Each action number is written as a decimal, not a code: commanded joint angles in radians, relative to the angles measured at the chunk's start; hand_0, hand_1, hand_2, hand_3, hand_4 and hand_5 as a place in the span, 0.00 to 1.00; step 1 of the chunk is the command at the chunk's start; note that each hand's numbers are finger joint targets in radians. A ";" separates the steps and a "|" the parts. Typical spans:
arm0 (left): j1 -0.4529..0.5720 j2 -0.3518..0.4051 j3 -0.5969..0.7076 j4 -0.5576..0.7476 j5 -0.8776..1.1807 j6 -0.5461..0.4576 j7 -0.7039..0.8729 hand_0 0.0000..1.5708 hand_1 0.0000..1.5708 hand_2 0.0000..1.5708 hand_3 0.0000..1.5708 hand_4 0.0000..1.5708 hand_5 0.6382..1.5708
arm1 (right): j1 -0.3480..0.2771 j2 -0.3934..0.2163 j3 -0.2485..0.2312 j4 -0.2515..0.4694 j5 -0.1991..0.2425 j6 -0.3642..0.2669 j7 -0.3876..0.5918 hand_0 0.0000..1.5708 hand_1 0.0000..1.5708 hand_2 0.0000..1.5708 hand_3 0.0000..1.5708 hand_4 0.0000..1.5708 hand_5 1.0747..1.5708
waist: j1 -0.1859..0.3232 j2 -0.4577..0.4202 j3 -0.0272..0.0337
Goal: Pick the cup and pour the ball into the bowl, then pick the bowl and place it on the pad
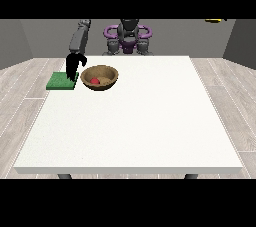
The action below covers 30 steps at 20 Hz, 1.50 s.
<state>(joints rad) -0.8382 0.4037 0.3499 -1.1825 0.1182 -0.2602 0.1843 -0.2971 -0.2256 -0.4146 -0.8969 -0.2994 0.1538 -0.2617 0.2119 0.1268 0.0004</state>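
Note:
A brown wooden bowl (100, 77) stands on the white table (135, 121) at the far left, with a red ball (95, 80) lying inside it. Left of the bowl lies a flat green pad (60, 81). The hand at the view's left (75, 65) hangs from its grey arm over the pad's right edge, just beside the bowl's left rim. Its fingers point down and hold nothing that I can see. Part of a yellow cup shows at the view's top right edge. A bit of the other hand shows beside the cup.
The robot's torso (128, 38) stands behind the table's far edge. The table's front edge runs along the bottom of the view, with wooden floor on both sides.

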 commanded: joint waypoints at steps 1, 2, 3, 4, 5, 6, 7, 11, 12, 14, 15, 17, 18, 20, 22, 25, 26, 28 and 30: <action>0.061 0.088 0.055 0.009 0.054 -0.062 0.001 0.00 0.00 0.00 0.00 0.63 0.97 | -0.042 0.013 0.043 0.060 0.023 0.001 -0.006 0.00 0.00 0.00 0.00 0.38 0.97 | -0.056 -0.016 -0.0001; 0.039 0.032 0.017 -0.065 0.070 -0.038 0.054 0.00 0.00 0.00 0.00 0.64 0.97 | -0.080 -0.023 -0.001 0.159 0.024 -0.009 -0.077 0.00 0.00 0.00 0.00 0.37 0.97 | 0.005 0.009 0.0007; 0.099 0.103 0.069 0.007 0.048 -0.053 -0.020 0.00 0.00 0.00 0.00 0.64 0.96 | -0.014 0.040 0.063 0.074 0.040 0.010 -0.059 0.00 0.00 0.00 0.00 0.37 0.98 | -0.081 -0.017 -0.0002; 0.040 0.092 0.055 -0.042 0.094 -0.060 0.050 0.00 0.00 0.00 0.00 0.64 0.96 | -0.101 0.003 0.010 0.168 0.012 -0.004 -0.084 0.00 0.00 0.00 0.00 0.36 0.98 | -0.032 0.016 0.0006; 0.035 0.124 0.081 -0.013 0.113 -0.078 0.046 0.00 0.00 0.00 0.00 0.64 0.96 | -0.089 0.024 0.040 0.161 0.026 0.007 -0.082 0.00 0.00 0.00 0.00 0.34 0.97 | -0.059 0.019 0.0003; 0.077 0.081 0.040 -0.069 0.081 -0.060 0.001 0.00 0.00 0.00 0.00 0.64 0.96 | -0.114 -0.010 0.016 0.208 0.016 0.031 -0.119 0.00 0.00 0.00 0.00 0.35 0.97 | -0.036 0.053 0.0006; 0.035 0.093 0.057 -0.085 0.103 -0.036 0.051 0.00 0.00 0.00 0.00 0.65 0.96 | -0.085 -0.007 0.012 0.245 0.033 0.042 -0.198 0.00 0.00 0.00 0.00 0.34 0.96 | -0.030 0.073 0.0011; 0.058 0.148 0.088 -0.087 0.159 -0.094 0.054 0.00 0.00 0.00 0.00 0.65 0.96 | -0.159 -0.042 0.005 0.295 0.029 0.024 -0.185 0.00 0.00 0.00 0.00 0.32 0.96 | -0.029 0.089 0.0007; 0.057 0.147 0.080 -0.129 0.163 -0.082 0.086 0.00 0.00 0.00 0.00 0.65 0.96 | -0.156 -0.048 -0.016 0.327 0.018 0.026 -0.209 0.00 0.00 0.00 0.00 0.30 0.95 | 0.002 0.087 0.0011; 0.074 0.175 0.103 -0.105 0.157 -0.081 0.058 0.00 0.00 0.00 0.00 0.64 0.97 | -0.165 -0.061 -0.005 0.320 0.011 0.055 -0.168 0.00 0.00 0.00 0.00 0.30 0.95 | -0.032 0.088 0.0006; 0.099 0.128 0.072 -0.172 0.168 -0.085 0.054 0.00 0.00 0.00 0.00 0.65 0.97 | -0.148 -0.075 -0.027 0.357 0.011 0.065 -0.245 0.00 0.00 0.00 0.00 0.28 0.95 | 0.003 0.115 0.0012; 0.096 0.145 0.072 -0.167 0.174 -0.093 0.069 0.00 0.00 0.00 0.00 0.65 0.96 | -0.177 -0.049 -0.011 0.349 0.020 0.024 -0.225 0.00 0.00 0.00 0.00 0.29 0.95 | 0.011 0.105 0.0009; 0.108 0.093 0.035 -0.207 0.152 -0.058 0.074 0.00 0.00 0.00 0.00 0.65 0.97 | -0.169 -0.011 -0.005 0.349 0.033 -0.015 -0.264 0.00 0.00 0.00 0.00 0.29 0.95 | 0.020 0.101 0.0013; 0.133 0.118 0.079 -0.142 0.154 -0.066 0.026 0.00 0.00 0.00 0.00 0.65 0.96 | -0.161 0.038 0.036 0.308 0.046 -0.017 -0.216 0.00 0.00 0.00 0.00 0.28 0.95 | -0.013 0.070 -0.0004; 0.089 0.145 0.076 -0.142 0.158 -0.063 0.057 0.00 0.00 0.00 0.00 0.65 0.96 | -0.228 0.042 0.026 0.309 0.040 -0.065 -0.204 0.00 0.00 0.00 0.00 0.29 0.96 | -0.005 0.092 0.0001; 0.117 0.147 0.085 -0.164 0.185 -0.094 0.036 0.00 0.00 0.00 0.00 0.65 0.97 | -0.243 -0.004 -0.003 0.322 0.020 -0.053 -0.187 0.00 0.00 0.00 0.00 0.30 0.95 | 0.020 0.102 0.0001; 0.096 0.186 0.112 -0.118 0.189 -0.105 0.021 0.00 0.00 0.00 0.00 0.65 0.97 | -0.236 0.050 0.014 0.309 0.033 -0.090 -0.214 0.00 0.00 0.00 0.00 0.32 0.97 | -0.010 0.136 -0.0002; 0.075 0.188 0.108 -0.179 0.220 -0.117 0.052 0.00 0.00 0.00 0.00 0.65 0.96 | -0.166 -0.027 -0.040 0.385 0.028 -0.147 -0.149 0.56 0.56 0.37 0.00 0.39 0.88 | 0.034 0.166 0.0010; 0.041 0.216 0.121 -0.175 0.226 -0.103 0.082 0.00 0.00 0.00 0.00 0.65 0.96 | -0.108 -0.041 0.002 0.383 0.088 -0.169 -0.155 1.00 1.00 1.00 0.50 0.54 0.83 | 0.027 0.197 0.0015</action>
<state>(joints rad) -0.7693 0.5932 0.4537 -1.3382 0.3219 -0.3587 0.2547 -0.4583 -0.2354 -0.3967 -0.6301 -0.2370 0.0510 -0.4744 0.2181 0.2358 -0.0440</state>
